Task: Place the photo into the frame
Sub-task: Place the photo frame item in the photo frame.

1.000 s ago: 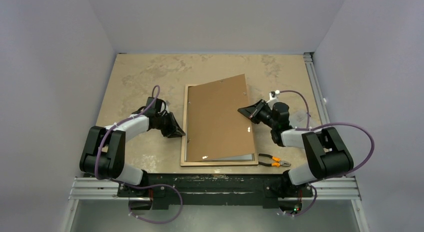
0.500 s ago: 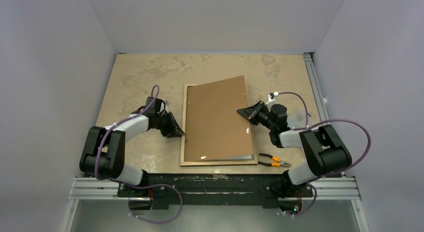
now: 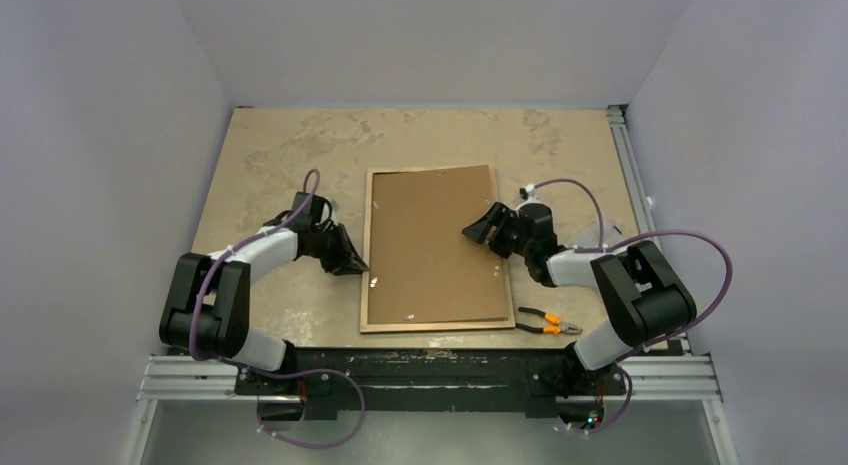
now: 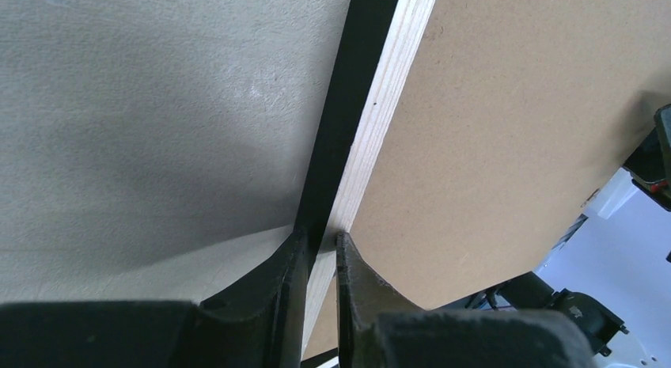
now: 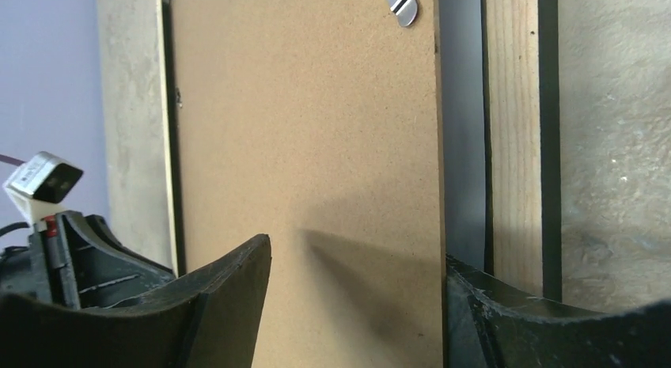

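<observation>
The frame (image 3: pixel 368 247) lies face down in the middle of the table, its light wood back up. The brown backing board (image 3: pixel 430 247) lies tilted inside it, its right side raised. The photo is hidden. My left gripper (image 3: pixel 360 268) is at the frame's left rail. In the left wrist view this gripper (image 4: pixel 320 240) is shut on that rail (image 4: pixel 372 115), one finger on the black outer side and one on the wood side. My right gripper (image 3: pixel 478 230) stands open over the board's right edge. In the right wrist view the board's edge lies between the right gripper's open fingers, with nothing held.
Orange-handled pliers (image 3: pixel 545 322) lie on the table off the frame's near right corner. A metal turn clip (image 5: pixel 402 4) sits at the board's edge beside the frame's right rail (image 5: pixel 513 130). Grey walls close in the table on three sides.
The backing board, held tilted over the frame by my right gripper, has come down lower but is still tilted. My right gripper has opened and come down over the board. The left arm has stayed put.
</observation>
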Controlling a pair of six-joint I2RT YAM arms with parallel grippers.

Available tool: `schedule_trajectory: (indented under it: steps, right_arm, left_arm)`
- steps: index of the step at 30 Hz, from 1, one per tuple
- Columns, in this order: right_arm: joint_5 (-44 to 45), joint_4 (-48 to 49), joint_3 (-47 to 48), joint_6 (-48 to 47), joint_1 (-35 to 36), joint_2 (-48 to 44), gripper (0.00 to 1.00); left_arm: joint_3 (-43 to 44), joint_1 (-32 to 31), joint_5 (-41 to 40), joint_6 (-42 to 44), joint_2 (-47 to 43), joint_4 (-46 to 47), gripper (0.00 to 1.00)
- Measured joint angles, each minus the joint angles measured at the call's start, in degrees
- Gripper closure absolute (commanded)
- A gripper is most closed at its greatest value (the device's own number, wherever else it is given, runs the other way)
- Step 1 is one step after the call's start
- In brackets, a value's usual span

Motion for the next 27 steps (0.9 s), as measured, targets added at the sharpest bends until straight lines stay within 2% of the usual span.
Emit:
schedule_trajectory:
  steps: [8, 17, 27]
  right_arm:
    - [3.48, -12.13, 7.48, -5.11, 2.93, 1.07, 0.33]
    - [10.34, -26.10, 15.02, -10.01, 6.60, 1.29, 0.25]
    - [14.75, -33.16, 18.51, -11.91, 8.48, 1.29, 0.20]
  left_arm:
    - [0.94, 0.00, -1.20, 0.50, -0.11, -2.43, 0.93]
    - [1.18, -0.02, -2.01, 0.55, -0.35, -3.23, 0.93]
    - [1.22, -0.02, -2.12, 0.55, -0.35, -3.37, 0.93]
